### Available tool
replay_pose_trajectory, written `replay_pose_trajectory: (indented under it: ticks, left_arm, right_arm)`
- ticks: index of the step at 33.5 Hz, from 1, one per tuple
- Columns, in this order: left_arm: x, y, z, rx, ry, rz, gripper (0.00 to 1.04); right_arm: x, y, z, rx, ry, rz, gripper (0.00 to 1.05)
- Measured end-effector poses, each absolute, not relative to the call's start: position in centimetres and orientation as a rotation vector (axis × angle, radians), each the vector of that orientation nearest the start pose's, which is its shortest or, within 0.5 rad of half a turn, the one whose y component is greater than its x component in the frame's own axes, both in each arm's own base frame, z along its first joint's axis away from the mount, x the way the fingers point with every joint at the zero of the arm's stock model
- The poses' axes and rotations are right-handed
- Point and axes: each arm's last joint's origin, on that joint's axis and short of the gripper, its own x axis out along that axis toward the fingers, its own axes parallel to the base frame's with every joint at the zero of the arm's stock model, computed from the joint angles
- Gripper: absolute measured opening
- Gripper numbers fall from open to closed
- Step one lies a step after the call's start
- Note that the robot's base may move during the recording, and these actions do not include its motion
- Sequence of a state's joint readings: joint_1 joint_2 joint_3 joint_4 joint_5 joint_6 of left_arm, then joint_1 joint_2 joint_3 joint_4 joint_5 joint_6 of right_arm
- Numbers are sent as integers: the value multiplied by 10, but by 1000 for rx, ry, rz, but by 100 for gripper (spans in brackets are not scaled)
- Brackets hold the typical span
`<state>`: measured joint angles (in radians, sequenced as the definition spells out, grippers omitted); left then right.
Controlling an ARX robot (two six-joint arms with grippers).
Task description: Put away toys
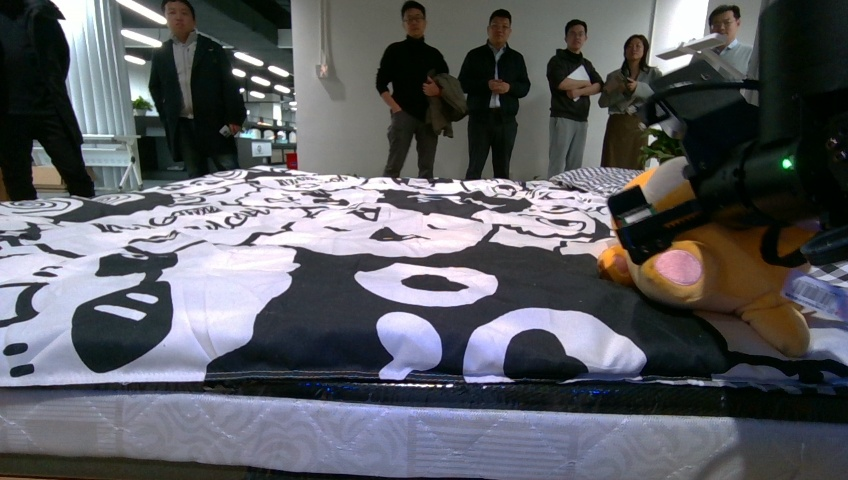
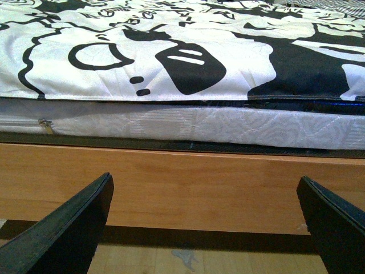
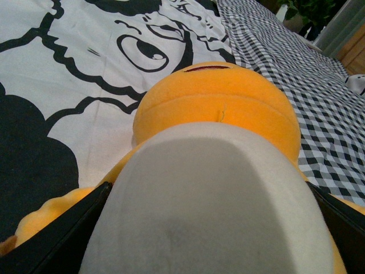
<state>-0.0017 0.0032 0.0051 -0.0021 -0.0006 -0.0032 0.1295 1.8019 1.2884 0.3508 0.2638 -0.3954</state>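
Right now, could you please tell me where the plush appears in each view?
Front: the plush lies at the right edge, on the quilt.
Left wrist: not in it.
Right wrist: the plush fills the centre and bottom.
Shared landmark: the black-and-white quilt, in all three views.

Nothing readable; the white tag (image 1: 815, 293) on the plush toy (image 1: 735, 280) is blurred

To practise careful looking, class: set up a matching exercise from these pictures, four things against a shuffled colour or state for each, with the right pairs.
Things:
1. plush toy
2. left gripper
3. right gripper
4. bed frame

Colour or state:
a. wooden brown
b. open and empty
c. orange-yellow
d. open around the toy

Pairs: 1-c, 2-b, 3-d, 4-a
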Motion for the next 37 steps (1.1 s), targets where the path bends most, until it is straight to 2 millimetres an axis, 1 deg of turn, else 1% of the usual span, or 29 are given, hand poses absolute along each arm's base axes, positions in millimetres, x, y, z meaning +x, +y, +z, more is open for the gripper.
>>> replay_pose_trajectory:
  ticks: [2,3,4,8,10,13,16,20,22,27,32,35,37]
  left_arm:
    - [98,0,165,-3,0,-1,99]
    - [98,0,165,-4,0,-1,99]
    - [98,0,165,-3,0,-1,99]
    - [98,0,165,-4,0,-1,99]
    - [98,0,165,-3,0,-1,99]
    - [98,0,165,-3,0,-1,99]
    - [98,0,165,-3,0,-1,99]
    - [98,0,165,-3,0,-1,99]
    - [98,0,165,-3,0,-1,99]
    - [98,0,165,-3,0,-1,99]
    - [98,0,165,-3,0,-1,99]
    - [98,0,165,-3,0,-1,99]
    - [98,0,165,-3,0,-1,99]
  right_arm:
    - [413,44,275,-426,186,-105,93]
    - [412,42,273,-425,184,-105,85]
    - [411,41,272,-425,184,-103,80]
    - [405,40,272,-425,173,-91,66]
    - [401,39,273,-426,162,-78,55]
    - [394,40,276,-420,145,-56,40]
    - [386,42,281,-399,126,-36,28]
    - [375,42,290,-338,94,-4,16]
    - [366,41,296,-286,79,12,13]
    - [329,34,312,-98,38,85,12]
    - [277,25,324,66,-18,184,12]
    - [246,22,324,117,-45,231,12]
    - [226,21,318,139,-52,254,12]
